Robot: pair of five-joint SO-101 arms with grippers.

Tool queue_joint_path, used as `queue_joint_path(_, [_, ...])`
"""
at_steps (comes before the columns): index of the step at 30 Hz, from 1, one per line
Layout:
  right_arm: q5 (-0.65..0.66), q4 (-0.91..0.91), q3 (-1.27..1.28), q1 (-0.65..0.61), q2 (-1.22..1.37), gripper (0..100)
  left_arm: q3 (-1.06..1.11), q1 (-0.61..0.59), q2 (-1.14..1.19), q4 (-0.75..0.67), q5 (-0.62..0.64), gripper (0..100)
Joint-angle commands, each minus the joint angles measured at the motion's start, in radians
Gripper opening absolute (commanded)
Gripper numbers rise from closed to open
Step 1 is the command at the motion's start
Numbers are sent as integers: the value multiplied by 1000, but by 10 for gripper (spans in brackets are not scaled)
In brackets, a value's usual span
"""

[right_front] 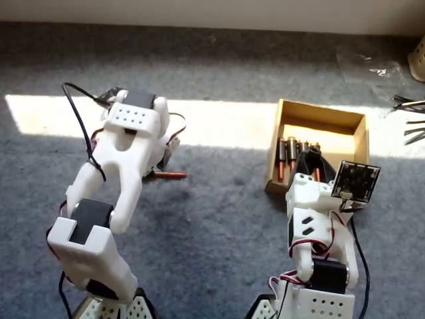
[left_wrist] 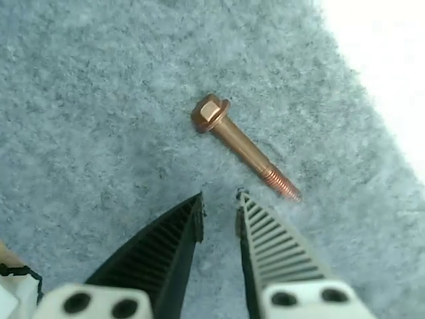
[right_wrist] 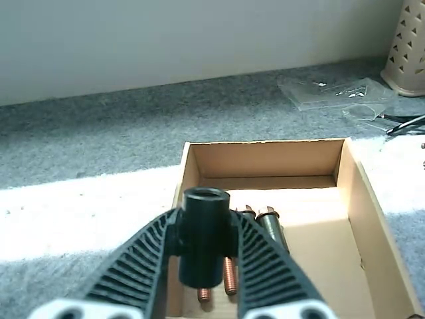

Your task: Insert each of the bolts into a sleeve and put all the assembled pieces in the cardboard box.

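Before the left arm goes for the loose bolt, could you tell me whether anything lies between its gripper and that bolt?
Nothing visible does: bare carpet alone lies between the left gripper and the bolt, which rests flat just beyond its open jaws.

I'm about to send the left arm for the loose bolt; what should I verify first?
1. Bolt lies free on the carpet: ok.
2. Left gripper open and empty: ok.
3. Left gripper over the bolt: not ok, the bolt lies ahead of it.
4. Right gripper shut on the sleeve: ok.
5. Cardboard box has room beside the assembled pieces: ok.
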Motion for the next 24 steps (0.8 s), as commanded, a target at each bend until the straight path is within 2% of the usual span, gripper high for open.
queue_joint_path(1, [-6, -28, -5, 5, -13, 4, 62, -16, -4, -130, 54, 91])
queue_joint_path(5, [-6, -28, -5, 5, -13, 4, 136, -65, -4, -249, 64, 91])
queue_joint_path(9, [-6, -28, -5, 5, -13, 4, 211, -64, -4, -334, 64, 91])
queue_joint_path(24, [-6, -28, -5, 5, -13, 4, 271, -67, -4, -351, 60, 92])
